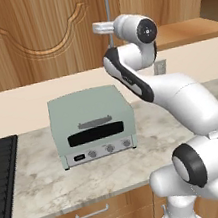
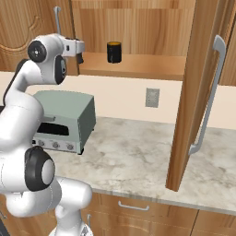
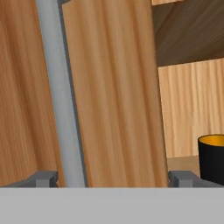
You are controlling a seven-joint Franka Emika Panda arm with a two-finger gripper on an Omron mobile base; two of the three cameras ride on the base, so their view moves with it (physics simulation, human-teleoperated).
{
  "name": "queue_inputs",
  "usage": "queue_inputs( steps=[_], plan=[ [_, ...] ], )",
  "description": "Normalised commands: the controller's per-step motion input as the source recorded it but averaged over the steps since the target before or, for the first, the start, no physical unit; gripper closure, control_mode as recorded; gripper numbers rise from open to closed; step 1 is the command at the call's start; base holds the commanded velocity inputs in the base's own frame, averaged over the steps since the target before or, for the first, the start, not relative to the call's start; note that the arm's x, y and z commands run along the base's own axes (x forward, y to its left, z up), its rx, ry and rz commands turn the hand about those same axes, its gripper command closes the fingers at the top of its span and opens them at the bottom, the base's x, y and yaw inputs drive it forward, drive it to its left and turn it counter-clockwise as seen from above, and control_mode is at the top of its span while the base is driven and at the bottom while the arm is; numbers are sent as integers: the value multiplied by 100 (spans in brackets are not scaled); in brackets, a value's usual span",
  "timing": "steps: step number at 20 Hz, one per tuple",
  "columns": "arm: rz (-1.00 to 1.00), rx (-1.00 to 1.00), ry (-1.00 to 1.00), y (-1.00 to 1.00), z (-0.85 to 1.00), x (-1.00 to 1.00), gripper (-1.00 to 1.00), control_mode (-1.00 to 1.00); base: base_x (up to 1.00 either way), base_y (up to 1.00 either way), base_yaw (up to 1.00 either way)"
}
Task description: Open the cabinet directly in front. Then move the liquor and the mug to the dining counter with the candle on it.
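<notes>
Gripper (image 3: 113,179) spread wide, a silver bar handle between the two small dark fingertips (image 3: 46,178), raised at the left cabinet door edge. Straddling the long vertical silver bar handle (image 3: 61,96) of the medium-brown wooden wall cabinet (image 3: 113,87), handle just inside the left fingertip, door edge between the tips; contact not clear. Nearer the base, pale marble-patterned counter (image 2: 133,152) over wood drawer fronts, bearing a boxy pale-green toaster oven (image 1: 92,124) with three knobs. Black stove grate (image 1: 3,175) at the counter's left end. Grey wall outlet (image 2: 152,97) on the cream backsplash. Right cabinet door (image 2: 193,92) swung open, edge toward the robot, its own silver handle (image 2: 209,97) facing right. Farther back, inside on the wooden shelf (image 2: 138,67): small black cylindrical mug (image 2: 114,52) with yellow-orange interior, standing upright, well right of the gripper. Liquor bottle not made out.
</notes>
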Motion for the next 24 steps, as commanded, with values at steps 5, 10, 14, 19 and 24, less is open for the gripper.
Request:
queue_inputs(
  steps=[5,10,14,19,24],
  plan=[
    [-1,0,16,5,-36,100,100,-100,0,0,0],
    [0,0,2,0,-4,18,100,-100,0,0,0],
    [0,0,0,0,0,-4,100,-100,0,0,0],
    [0,-1,0,60,0,-32,100,-100,0,0,0],
    [-2,-5,-3,100,0,-74,100,-100,0,0,0]
  ],
)
